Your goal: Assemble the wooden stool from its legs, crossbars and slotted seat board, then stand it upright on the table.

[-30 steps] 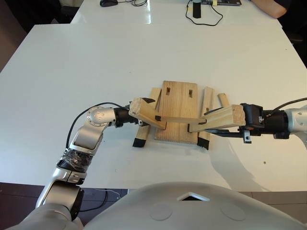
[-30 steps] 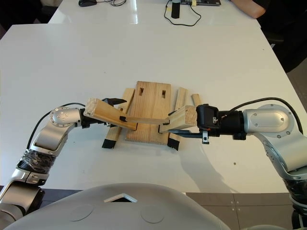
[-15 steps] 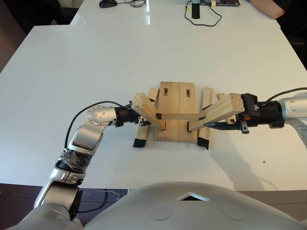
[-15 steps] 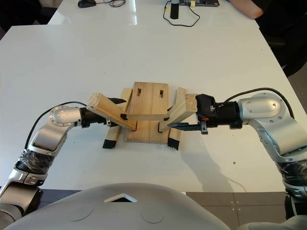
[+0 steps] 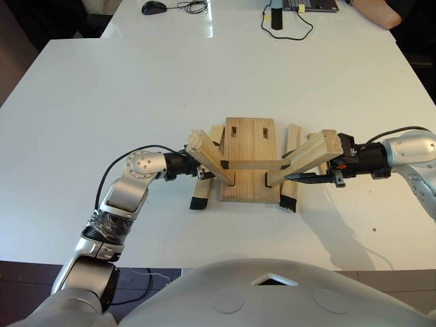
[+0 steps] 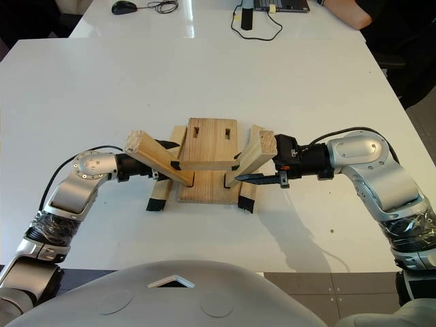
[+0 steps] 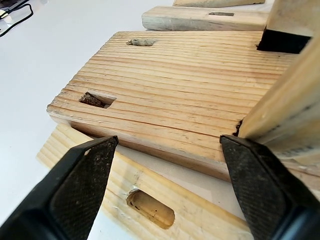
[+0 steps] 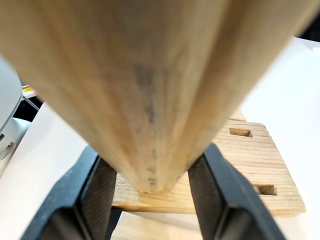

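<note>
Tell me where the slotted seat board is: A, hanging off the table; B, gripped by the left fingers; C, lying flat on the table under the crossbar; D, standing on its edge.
C: the seat board lies flat on the table, beneath the crossbar joining the left leg and right leg.

Bright light (soft shadows on table)
</note>
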